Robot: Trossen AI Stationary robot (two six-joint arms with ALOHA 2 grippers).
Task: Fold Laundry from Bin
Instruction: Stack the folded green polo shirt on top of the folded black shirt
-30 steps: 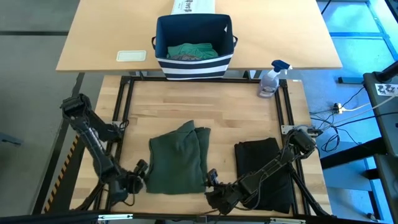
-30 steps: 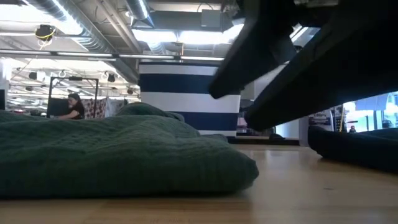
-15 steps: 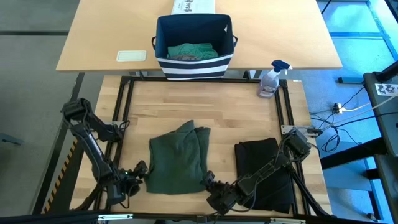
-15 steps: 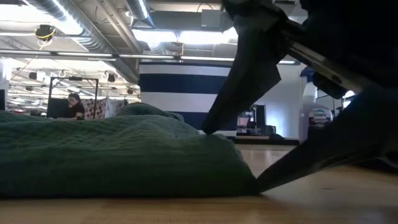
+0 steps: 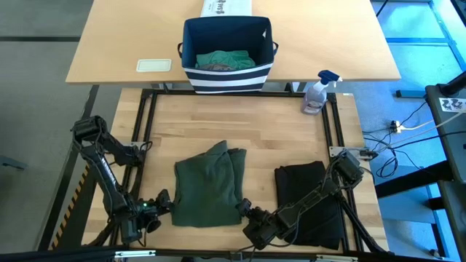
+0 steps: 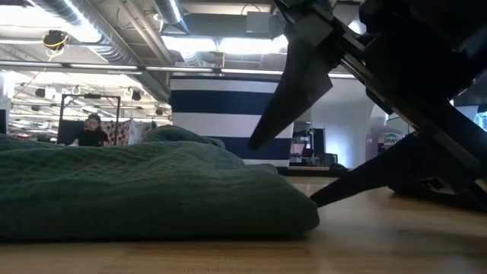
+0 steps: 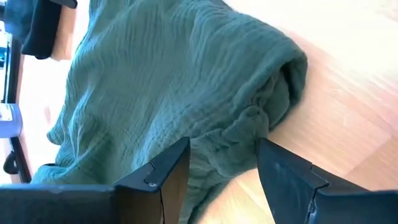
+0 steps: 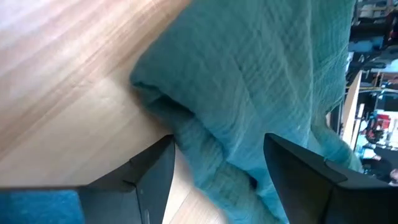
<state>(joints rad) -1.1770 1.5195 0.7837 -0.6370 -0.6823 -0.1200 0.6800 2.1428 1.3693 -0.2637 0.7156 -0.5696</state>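
Note:
A folded dark green garment [image 5: 207,183] lies flat on the wooden table [image 5: 240,131]. My left gripper [image 5: 164,202] stands open at its near left corner [image 7: 261,118], one finger on either side of the bunched edge. My right gripper [image 5: 244,209] stands open at its near right corner [image 8: 155,93]; in the low view one finger [image 6: 293,91] is above the cloth and the other [image 6: 358,183] is low by the tabletop. A folded black garment [image 5: 309,200] lies to the right. The bin [image 5: 227,54] at the far side holds teal-green and grey laundry [image 5: 222,60]. My left gripper has the green garment's bunched edge [image 7: 239,127] between its open fingers; I cannot tell whether either finger touches the cloth. My right gripper comes in slanting down from the near right. Its lower fingertip [image 6: 316,202] is right at the cloth's edge; I cannot tell whether they touch.
A spray bottle [image 5: 317,93] stands at the table's far right corner. Behind the bin is a white printed box [image 5: 226,7], and left of the bin is a white card [image 5: 153,65] on the farther table. Bare wood lies between the garments and the far edge.
My right gripper has sunk toward the table and rolled at the green garment's near right corner; its lower finger now lies down by the tabletop beside the cloth. The garments have stayed where they were.

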